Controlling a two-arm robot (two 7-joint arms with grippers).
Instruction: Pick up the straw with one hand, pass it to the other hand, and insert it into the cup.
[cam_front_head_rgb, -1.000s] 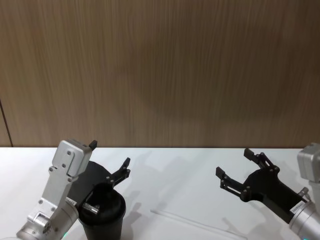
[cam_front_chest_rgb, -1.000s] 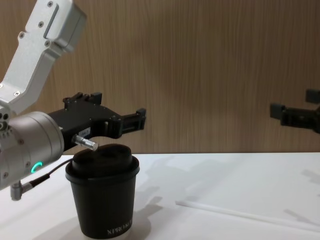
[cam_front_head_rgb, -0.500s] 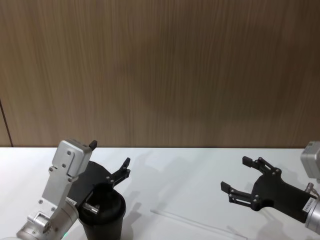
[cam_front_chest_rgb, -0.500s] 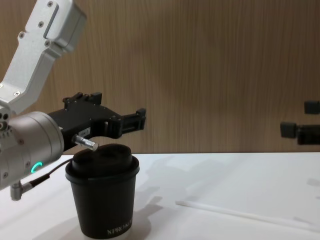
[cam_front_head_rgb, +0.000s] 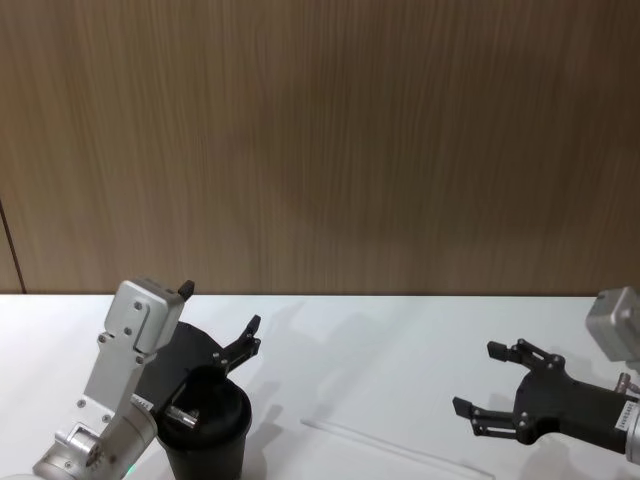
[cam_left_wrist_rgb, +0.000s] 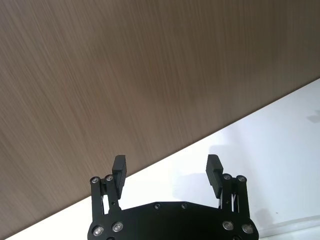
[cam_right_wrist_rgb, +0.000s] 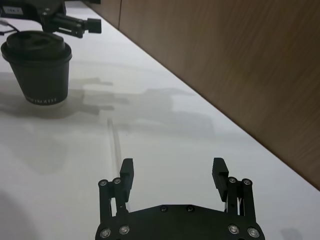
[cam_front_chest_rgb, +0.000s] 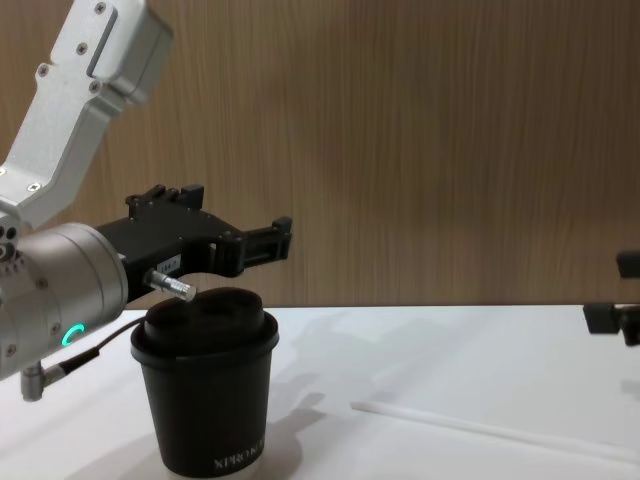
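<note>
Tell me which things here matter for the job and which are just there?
Job: long thin white plastic straw; small black paper cup with domed lid; open black left end effector by the cup; open black right end effector near the straw.
Just there: white table; brown wood-panel wall.

I find my left gripper (cam_front_head_rgb: 220, 307) raised and level, fingers (cam_left_wrist_rgb: 119, 169) spread wide. My right gripper (cam_front_head_rgb: 480, 379) hangs low at the right, fingers likewise apart.

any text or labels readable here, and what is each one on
White lettering near the base of the cup: too blurred to read surely.
Small white label on the left gripper: too small to read.
Small white label on the right gripper: too small to read.
</note>
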